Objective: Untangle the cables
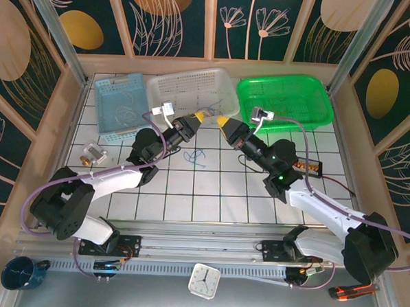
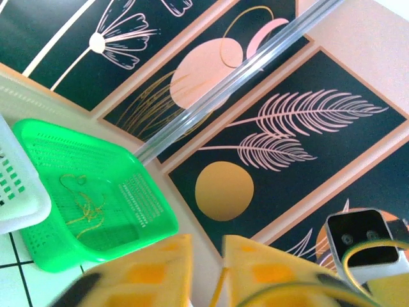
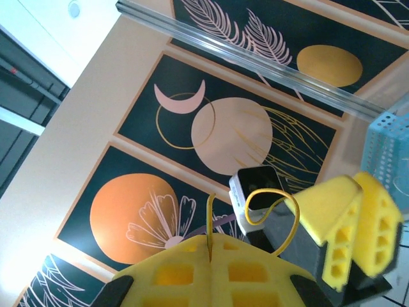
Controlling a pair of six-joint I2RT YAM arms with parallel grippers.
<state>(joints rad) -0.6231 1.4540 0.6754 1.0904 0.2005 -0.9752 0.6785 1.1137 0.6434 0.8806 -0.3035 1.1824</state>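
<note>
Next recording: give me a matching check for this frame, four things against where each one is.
1 blue cable
2 yellow cable
3 tan wire
4 clock

A in the green basket
B pinched in the right gripper
C at the table's near edge
D loose on the tiles

Pairs: 1-D, 2-B, 3-A, 4-C

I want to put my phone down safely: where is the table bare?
Bare tiles lie between the left arm and right arm, beyond the rail. Crowded: the centre, where both jaws meet near the blue cable, and the far edge, lined with baskets.
</note>
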